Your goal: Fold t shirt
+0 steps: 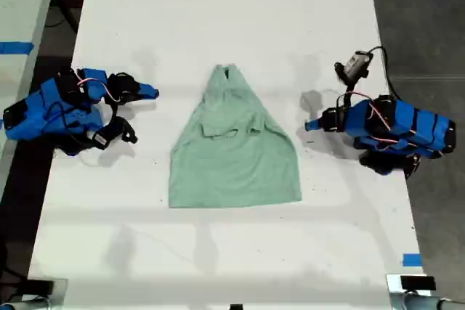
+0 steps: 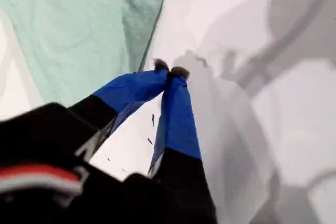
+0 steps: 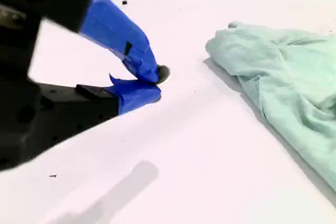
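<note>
The pale mint-green t shirt (image 1: pixel 232 157) lies flat in the middle of the white table (image 1: pixel 232 5), neck toward the far edge. Its upper part is folded inward into a narrow point, and the hem is wide. My first gripper (image 1: pixel 311 125) rests on the table at the exterior view's right, pointing at the shirt and a short gap from its edge. In the first wrist view it (image 2: pixel 169 70) is shut on nothing, with the shirt (image 2: pixel 79 30) beyond it. My second gripper (image 1: pixel 152 93) lies at the exterior view's left, also apart from the cloth. It (image 3: pixel 156 82) is shut and empty, with the shirt (image 3: pixel 283 82) beside it.
A small black-and-grey device (image 1: pixel 356 64) on a cable sits just behind the first arm. A blue tape mark (image 1: pixel 411 260) is near the table's front corner at the exterior view's right. Dark floor lies past both side edges of the table.
</note>
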`<state>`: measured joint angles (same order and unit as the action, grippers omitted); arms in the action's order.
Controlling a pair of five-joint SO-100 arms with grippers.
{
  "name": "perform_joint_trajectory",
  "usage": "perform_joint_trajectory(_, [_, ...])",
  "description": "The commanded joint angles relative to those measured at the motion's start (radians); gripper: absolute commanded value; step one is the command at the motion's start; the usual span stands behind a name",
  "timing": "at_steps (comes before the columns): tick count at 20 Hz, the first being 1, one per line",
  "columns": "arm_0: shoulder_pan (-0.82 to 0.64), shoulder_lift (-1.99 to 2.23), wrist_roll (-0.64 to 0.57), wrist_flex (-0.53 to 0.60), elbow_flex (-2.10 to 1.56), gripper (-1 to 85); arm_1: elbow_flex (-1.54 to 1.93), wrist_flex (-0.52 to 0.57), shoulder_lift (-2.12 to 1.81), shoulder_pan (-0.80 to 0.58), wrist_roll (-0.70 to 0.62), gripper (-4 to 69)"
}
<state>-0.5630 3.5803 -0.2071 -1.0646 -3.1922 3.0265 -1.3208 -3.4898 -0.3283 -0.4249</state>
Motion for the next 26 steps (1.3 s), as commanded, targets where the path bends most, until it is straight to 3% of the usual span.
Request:
perform_joint_trajectory(1, [-0.035,0.006,0.008,-0.002,-0.017,0.3,0.083,-0.006,-0.009,0.069,0.025,1.5])
perform_joint_trajectory(9, [-0.034,0.006,0.008,-0.002,-0.017,0.1,0.083,-0.006,-0.009,0.063,0.025,1.7])
perform_joint_trajectory(11, [-0.034,0.006,0.008,-0.002,-0.017,0.1,0.083,-0.009,-0.009,0.031,0.055,4.6])
perform_joint_trajectory(13, [-0.032,0.006,0.008,-0.002,-0.017,0.1,0.043,-0.069,-0.011,0.041,0.049,1.9])
perform_joint_trajectory(14, [-0.032,0.006,0.008,-0.002,-0.017,0.1,0.032,-0.046,-0.012,0.092,0.051,3.9])
perform_joint_trajectory(16, [-0.037,0.006,0.008,-0.002,-0.017,0.4,0.006,-0.006,-0.008,0.230,0.152,9.0])
perform_joint_trajectory(19, [-0.043,0.006,0.008,-0.002,-0.017,0.6,-0.061,-0.089,0.037,0.373,0.457,19.7])
perform_joint_trajectory(21, [-0.040,0.006,0.011,-0.002,-0.017,0.5,-0.066,-0.025,0.064,0.480,0.588,25.5])
perform_joint_trajectory(26, [-0.040,0.006,0.009,-0.002,-0.017,0.5,-0.048,0.351,0.446,0.650,0.785,27.8])
